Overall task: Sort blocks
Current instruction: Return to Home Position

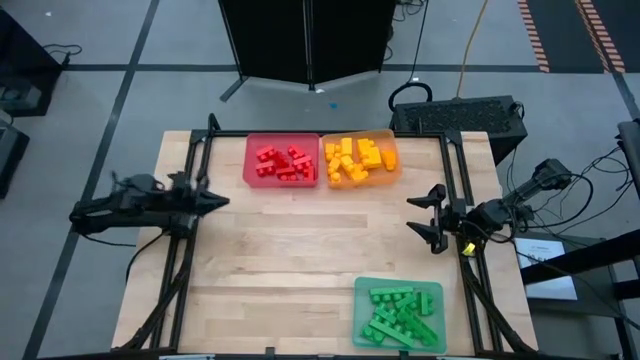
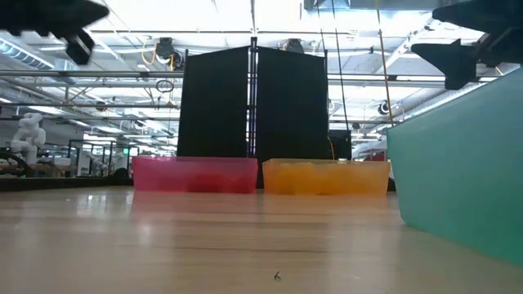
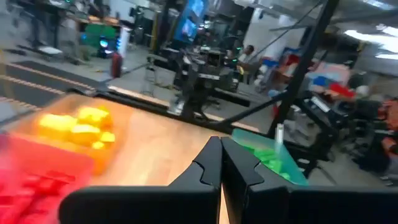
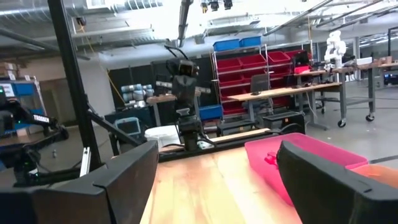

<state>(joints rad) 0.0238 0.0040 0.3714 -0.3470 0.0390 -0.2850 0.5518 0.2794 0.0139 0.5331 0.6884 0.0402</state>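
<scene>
Red blocks (image 1: 284, 163) lie in the red tray (image 1: 250, 170) at the table's far side. Yellow blocks (image 1: 352, 160) fill the orange tray (image 1: 392, 160) beside it. Green blocks (image 1: 400, 312) sit in the green tray (image 1: 360, 290) near the front right corner. My left gripper (image 1: 222, 200) is shut and empty at the left edge, above the table (image 3: 221, 163). My right gripper (image 1: 432, 214) hangs open and empty at the right edge, its fingers (image 4: 124, 177) spread wide.
Bare wooden tabletop (image 1: 300, 250) spreads between the trays and both arms. In the low view the green tray wall (image 2: 458, 163) stands close at the right, the red tray (image 2: 194, 174) and orange tray (image 2: 325, 176) far back. A dark panel (image 1: 305, 40) stands beyond the far edge.
</scene>
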